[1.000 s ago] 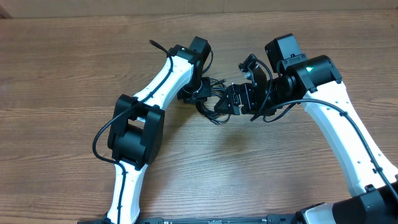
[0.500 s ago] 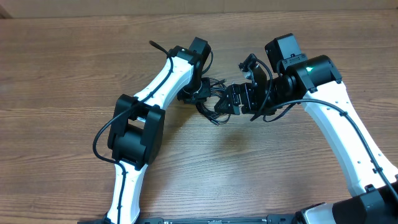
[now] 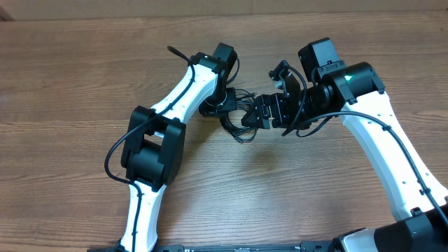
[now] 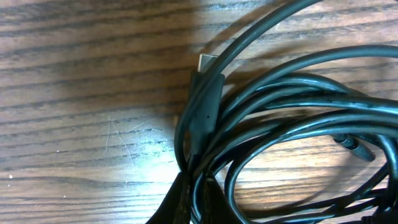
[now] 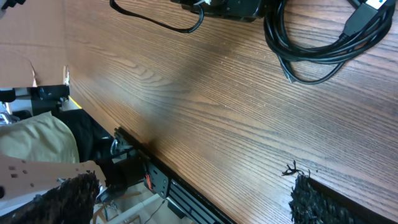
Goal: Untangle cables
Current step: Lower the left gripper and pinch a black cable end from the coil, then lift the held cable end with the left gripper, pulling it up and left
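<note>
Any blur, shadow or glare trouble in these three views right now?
Overhead: evenly lit and sharp, the cables only a small dark tangle. Left wrist: extreme close-up, cables slightly soft, a broad shadow darkening the table at left. Right wrist: tilted view, wood grain crisp, the fingers at the bottom edge dark and fuzzy.

Brown wood-grain surface [image 3: 84,84], finely scratched. Lying on it near the middle: black cables [image 3: 234,120], coiled in one loose overlapping bundle, silvery plug [image 4: 208,62] flat against the wood.

The counter [image 3: 63,91] is lit evenly from above, with soft shadows cast and the close-up cables [image 4: 292,124] rendered slightly blurred.
</note>
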`<state>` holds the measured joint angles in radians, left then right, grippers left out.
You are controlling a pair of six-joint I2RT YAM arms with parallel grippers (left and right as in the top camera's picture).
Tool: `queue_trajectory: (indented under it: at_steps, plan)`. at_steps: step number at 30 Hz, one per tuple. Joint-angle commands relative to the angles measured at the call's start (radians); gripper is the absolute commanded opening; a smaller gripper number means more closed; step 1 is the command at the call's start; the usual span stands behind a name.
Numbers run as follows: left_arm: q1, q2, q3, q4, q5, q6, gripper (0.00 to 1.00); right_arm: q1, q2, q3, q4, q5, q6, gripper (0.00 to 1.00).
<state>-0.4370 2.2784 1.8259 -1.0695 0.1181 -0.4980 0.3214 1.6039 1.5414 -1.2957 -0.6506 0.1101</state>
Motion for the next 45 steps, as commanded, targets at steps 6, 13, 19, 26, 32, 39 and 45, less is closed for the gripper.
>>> queue_trajectory:
  at_steps: [6,13,19,26,32,39,45]
  plan:
    - [0.007,0.01,0.207,-0.202,-0.022,0.004,0.04,0.005,-0.002,-0.011,-0.003,0.007,-0.002,1.0]
    - [0.006,0.01,0.54,-0.429,-0.021,0.004,0.04,0.005,-0.002,-0.011,-0.003,0.007,-0.002,1.0]
    - [0.006,0.008,0.756,-0.583,-0.01,0.002,0.04,0.005,-0.002,-0.011,-0.003,0.014,-0.002,1.0]
    - [0.008,-0.013,0.837,-0.62,0.031,0.016,0.04,0.005,-0.002,-0.011,-0.001,0.014,-0.002,1.0]
    - [0.026,-0.04,0.849,-0.62,0.105,0.02,0.04,0.005,-0.002,-0.011,-0.007,0.014,-0.002,1.0]
    - [0.039,-0.05,0.835,-0.62,-0.028,0.025,0.04,0.005,-0.002,-0.011,0.0,0.022,-0.002,1.0]
    - [0.033,-0.05,0.791,-0.619,0.026,0.042,0.04,0.005,-0.002,-0.011,0.006,0.023,-0.002,1.0]
